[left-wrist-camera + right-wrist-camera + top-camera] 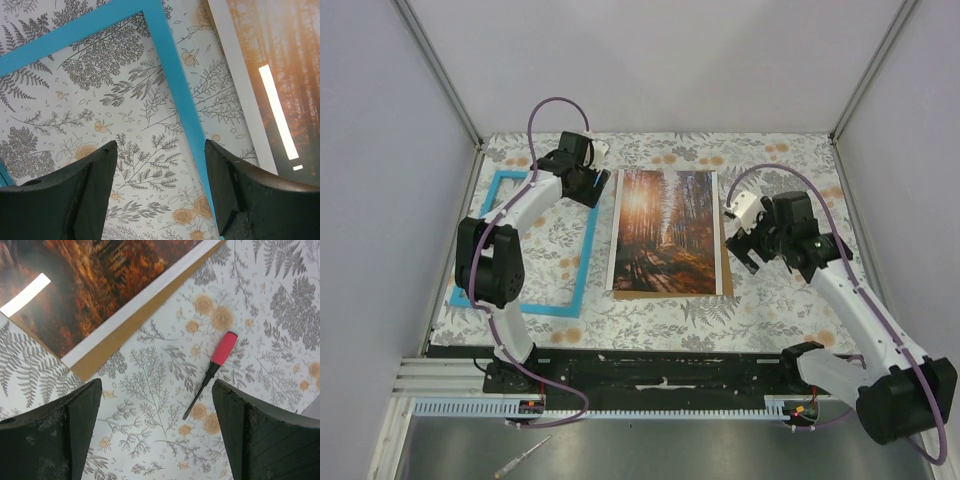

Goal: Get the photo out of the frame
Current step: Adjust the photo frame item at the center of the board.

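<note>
The blue frame (588, 250) lies flat at the table's left, with the floral cover showing through its opening. The photo (667, 232), an autumn forest path, lies face up beside it in the middle, apart from the frame. My left gripper (588, 185) hovers open and empty over the frame's far right corner. In the left wrist view the frame's blue bar (170, 65) runs between the fingers and the photo (280, 60) is at right. My right gripper (745, 245) is open and empty just right of the photo. Its wrist view shows the photo's corner (90, 285) on brown board (125, 335).
A small screwdriver with a red handle (212, 372) lies on the floral cover under my right gripper. Grey enclosure walls stand on three sides. A thin tool (520, 460) lies on the metal surface in front of the arm bases.
</note>
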Tool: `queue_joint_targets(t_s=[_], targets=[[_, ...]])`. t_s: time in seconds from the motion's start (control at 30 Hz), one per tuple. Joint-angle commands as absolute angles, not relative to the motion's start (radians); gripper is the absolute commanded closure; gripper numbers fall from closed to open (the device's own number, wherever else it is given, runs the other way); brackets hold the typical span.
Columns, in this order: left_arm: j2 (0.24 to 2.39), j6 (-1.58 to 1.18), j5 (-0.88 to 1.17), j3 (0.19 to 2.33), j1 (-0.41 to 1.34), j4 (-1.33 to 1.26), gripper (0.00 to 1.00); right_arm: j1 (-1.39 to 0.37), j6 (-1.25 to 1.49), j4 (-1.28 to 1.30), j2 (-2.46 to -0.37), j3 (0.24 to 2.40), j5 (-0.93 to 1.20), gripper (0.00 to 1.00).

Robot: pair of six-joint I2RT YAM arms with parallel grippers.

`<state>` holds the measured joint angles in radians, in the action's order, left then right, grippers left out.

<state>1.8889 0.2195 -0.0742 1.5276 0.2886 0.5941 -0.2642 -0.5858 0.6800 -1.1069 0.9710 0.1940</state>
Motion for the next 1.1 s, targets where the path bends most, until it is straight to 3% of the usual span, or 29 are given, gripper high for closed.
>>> queue_joint_targets(t_s=[0.0, 0.37, 1.07], targets=[[1.812, 0.212, -0.005, 1.48, 0.296, 0.56, 0.23, -0.258, -0.635, 0.484, -0.996, 0.792, 0.147, 0.02], [1.801, 0.218, -0.012, 1.404, 0.298, 0.512, 0.22, -0.255, -0.586, 0.457, -1.114, 0.825, 0.158, 0.02], [1.773, 0.198, -0.055, 1.367, 0.296, 0.491, 0.21, -0.256, -0.578, 0.454, -1.121, 0.824, 0.17, 0.02]])
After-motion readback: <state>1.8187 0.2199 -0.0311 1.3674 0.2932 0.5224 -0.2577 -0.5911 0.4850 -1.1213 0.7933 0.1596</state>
